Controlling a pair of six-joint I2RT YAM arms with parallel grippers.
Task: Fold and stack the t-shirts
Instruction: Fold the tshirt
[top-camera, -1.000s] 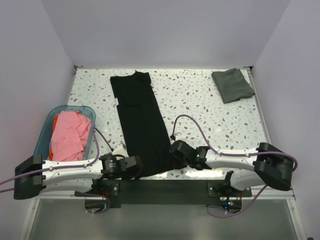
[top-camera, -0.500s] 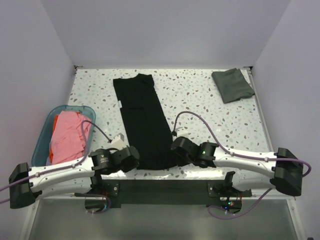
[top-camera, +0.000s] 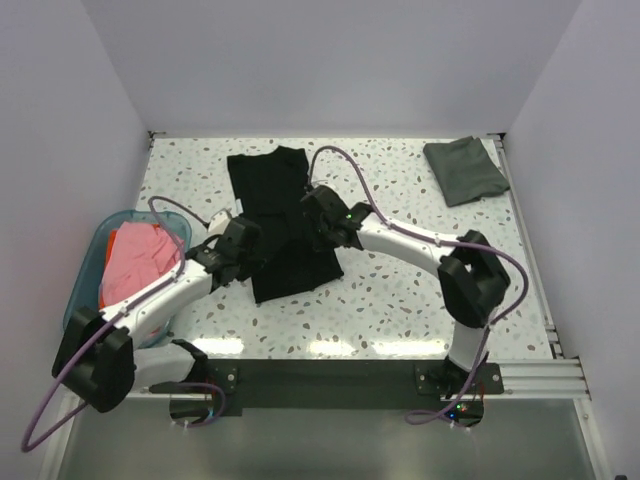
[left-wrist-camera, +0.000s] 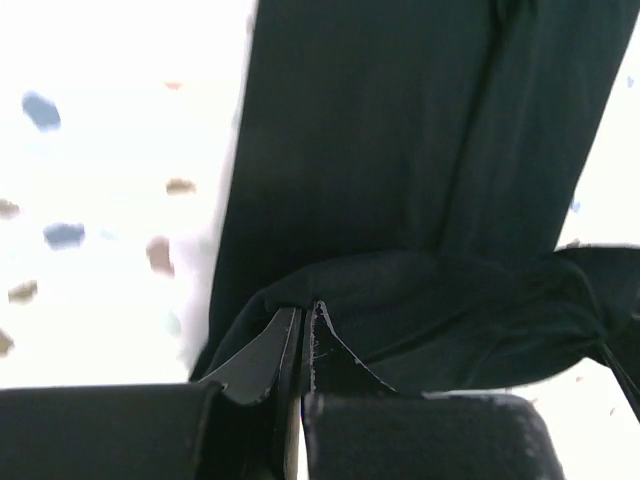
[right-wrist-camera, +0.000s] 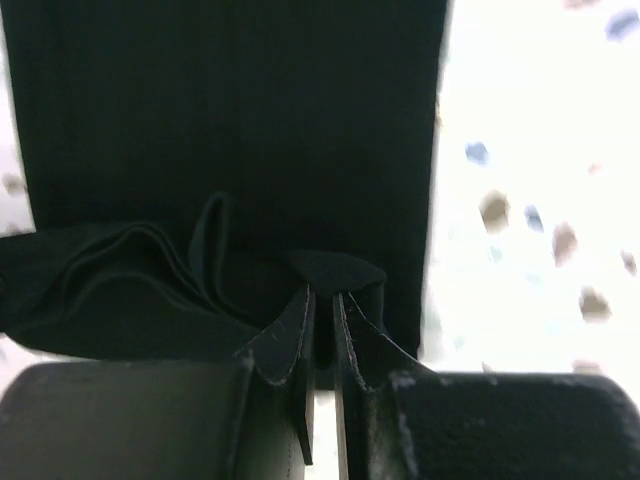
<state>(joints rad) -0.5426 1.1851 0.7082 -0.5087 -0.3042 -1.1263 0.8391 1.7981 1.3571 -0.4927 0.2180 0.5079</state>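
The black t-shirt (top-camera: 278, 200) lies lengthwise on the table, its near end lifted and carried back over its middle. My left gripper (top-camera: 248, 243) is shut on the hem's left corner (left-wrist-camera: 330, 290). My right gripper (top-camera: 318, 215) is shut on the hem's right corner (right-wrist-camera: 335, 270). The black cloth fills much of both wrist views. A folded dark grey-green t-shirt (top-camera: 465, 170) lies at the far right corner. Pink (top-camera: 135, 270) and orange-red (top-camera: 125, 235) t-shirts lie in the tub.
The translucent teal tub (top-camera: 88, 262) stands at the table's left edge, beside my left arm. White walls close the table at the back and sides. The speckled tabletop (top-camera: 400, 290) is bare in front of the shirt.
Both grippers have moved from the near table edge toward the back, carrying the black shirt's near hem over its middle. The shirt now looks about four fifths as long.
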